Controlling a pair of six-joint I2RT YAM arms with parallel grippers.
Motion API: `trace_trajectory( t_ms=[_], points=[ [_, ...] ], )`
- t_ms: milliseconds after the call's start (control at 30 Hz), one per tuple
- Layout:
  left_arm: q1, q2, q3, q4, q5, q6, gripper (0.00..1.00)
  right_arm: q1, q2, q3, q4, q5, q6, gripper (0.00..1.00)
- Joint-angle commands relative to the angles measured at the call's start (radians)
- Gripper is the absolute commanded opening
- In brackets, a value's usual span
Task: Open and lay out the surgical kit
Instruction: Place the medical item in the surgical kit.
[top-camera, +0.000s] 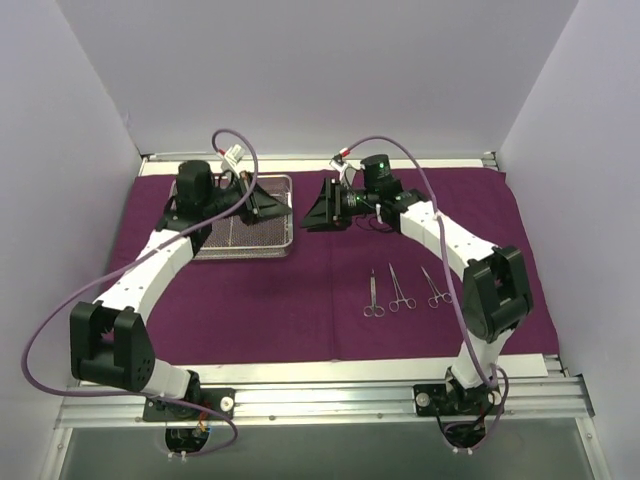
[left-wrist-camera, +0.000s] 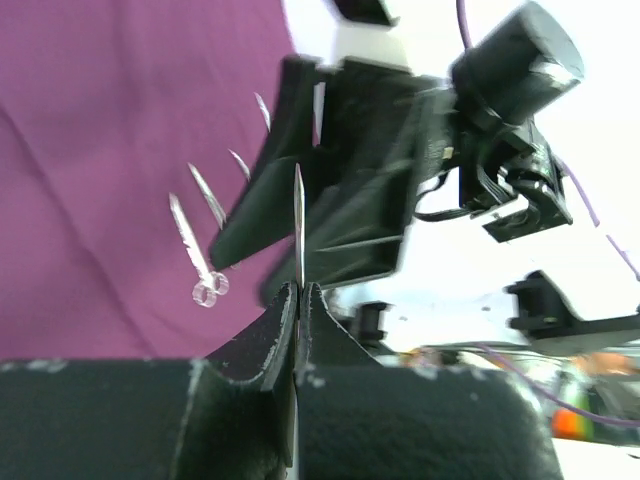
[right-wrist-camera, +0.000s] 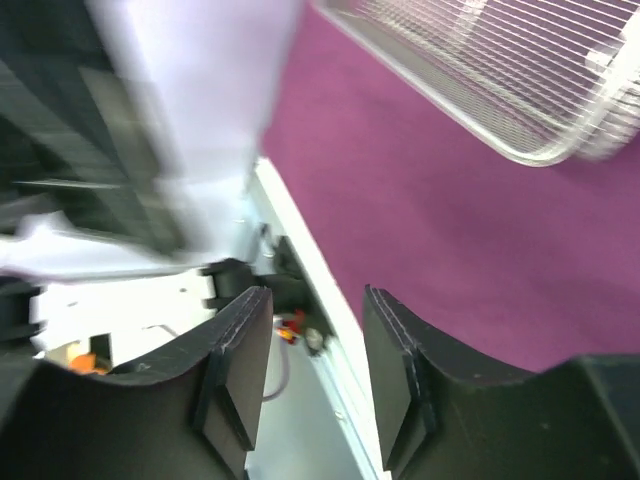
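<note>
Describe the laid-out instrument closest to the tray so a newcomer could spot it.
On the purple cloth, look right of the wire-mesh tray to the row of four steel instruments. The target instrument is the row's left end, nearest the tray. It lies straight, ring handles toward the arm bases, whereas the next two slant, tips leaning left.

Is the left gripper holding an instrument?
Yes, the left gripper is shut on a slim steel instrument that sticks out beyond it.
</note>
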Motion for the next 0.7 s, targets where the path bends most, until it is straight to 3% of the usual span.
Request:
trace_trajectory(
  t_ms=[0, 67, 367, 667],
  points=[
    [-0.018, -0.017, -0.070, 0.316, 0.069, -0.215, 0.02, 0.003, -0.105, -0.044, 0.315, -0.111, 0.166, 0.41],
    [-0.033, -0.025, -0.078, 0.324, 0.065, -0.227, 0.02, 0.008, -0.117, -0.069, 0.408, -0.126, 0.228, 0.37],
    [-0.076, -0.039, -0.101, 0.399, 0.034, -0.282, 0.02, 0.010, -0.177, -0.135, 0.449, -0.157, 0.260, 0.34],
    [-0.084, -0.031, -0.110, 0.446, 0.027, -0.325, 0.02, 0.014, -0.183, -0.167, 0.475, -0.201, 0.279, 0.21]
  ],
)
